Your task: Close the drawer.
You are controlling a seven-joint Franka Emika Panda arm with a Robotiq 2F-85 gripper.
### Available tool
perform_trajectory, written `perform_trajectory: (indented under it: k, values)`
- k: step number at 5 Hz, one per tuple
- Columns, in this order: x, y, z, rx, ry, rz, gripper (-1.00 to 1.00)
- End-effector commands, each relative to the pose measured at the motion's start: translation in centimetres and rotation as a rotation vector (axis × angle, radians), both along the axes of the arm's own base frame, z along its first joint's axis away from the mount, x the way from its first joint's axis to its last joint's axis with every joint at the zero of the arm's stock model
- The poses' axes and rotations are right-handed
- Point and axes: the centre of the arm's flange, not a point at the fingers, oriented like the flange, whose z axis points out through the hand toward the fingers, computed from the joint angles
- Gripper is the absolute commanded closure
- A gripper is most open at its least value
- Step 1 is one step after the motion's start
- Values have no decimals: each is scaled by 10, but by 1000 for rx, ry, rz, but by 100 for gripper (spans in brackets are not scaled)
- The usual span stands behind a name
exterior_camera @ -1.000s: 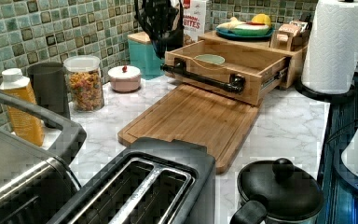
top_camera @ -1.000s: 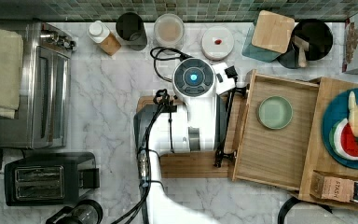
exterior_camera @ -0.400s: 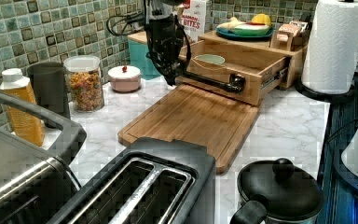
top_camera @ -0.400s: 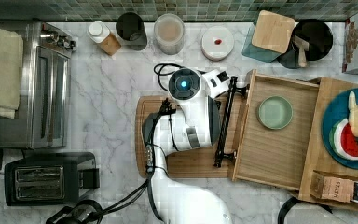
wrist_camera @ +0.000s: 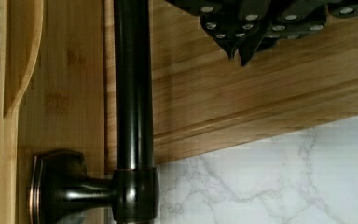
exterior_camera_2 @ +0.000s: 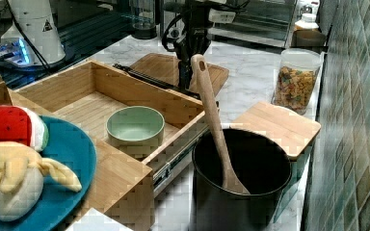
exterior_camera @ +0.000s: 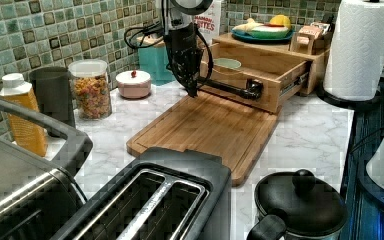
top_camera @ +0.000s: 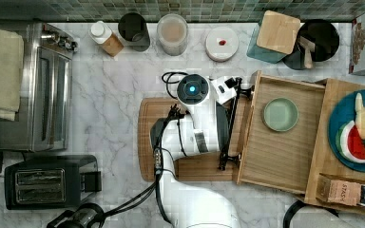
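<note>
The drawer is seen pulled out of the wooden shelf unit, open toward the top view's left, over the marble counter. A green bowl sits inside it, toward the backsplash end. The dark bar handle on the drawer front overhangs the cutting board. The gripper is held above the cutting board, just beside the handle at its backsplash end, not touching it in the wrist view. The fingers are seen pressed together, with nothing between them. A blue plate of toy fruit rests on the shelf top. A cereal jar and a toaster stand well apart from the drawer.
</note>
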Motion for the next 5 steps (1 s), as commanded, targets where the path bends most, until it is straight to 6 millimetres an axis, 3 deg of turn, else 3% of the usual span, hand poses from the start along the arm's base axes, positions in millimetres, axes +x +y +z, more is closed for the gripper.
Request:
perform_trajectory:
  k: [1,3,5]
  values:
    - [-8,-88,41,20,-75,26,100]
    - [-27,-162,39,68,-83,-2,100]
    - [-58,-255,38,138,-74,-64,100]
